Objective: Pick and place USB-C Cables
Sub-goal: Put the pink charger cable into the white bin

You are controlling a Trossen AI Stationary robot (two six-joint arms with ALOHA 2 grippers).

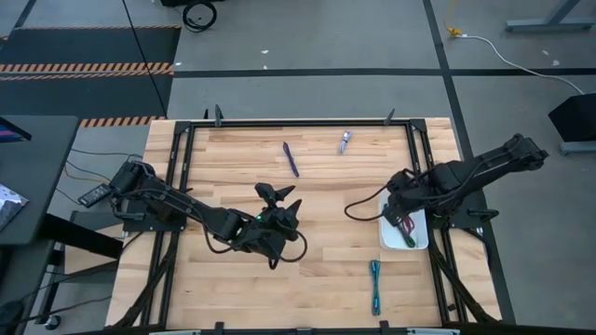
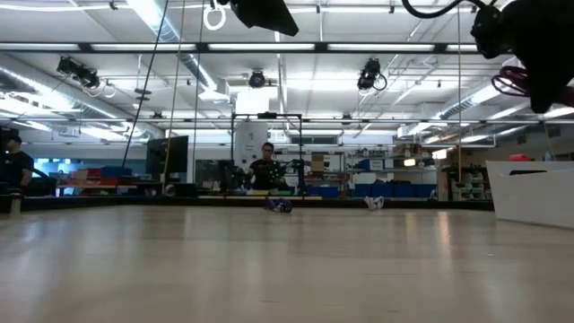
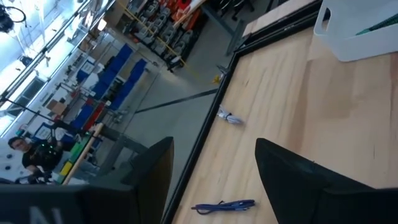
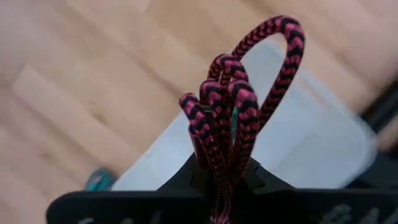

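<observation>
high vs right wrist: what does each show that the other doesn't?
High only: left gripper open mid-table, the dark purple cable, the silvery lilac cable, and a green cable in the white tray.

Right wrist only: the braid pattern on the maroon red cable's loops pinched in the right gripper.

Both: the tray below the right gripper, and the teal cable on the table.

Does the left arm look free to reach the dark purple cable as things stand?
Probably yes. The left gripper is open and empty, the dark purple cable lies alone on bare wood beyond it, and the right gripper is busy over the white tray.
</observation>
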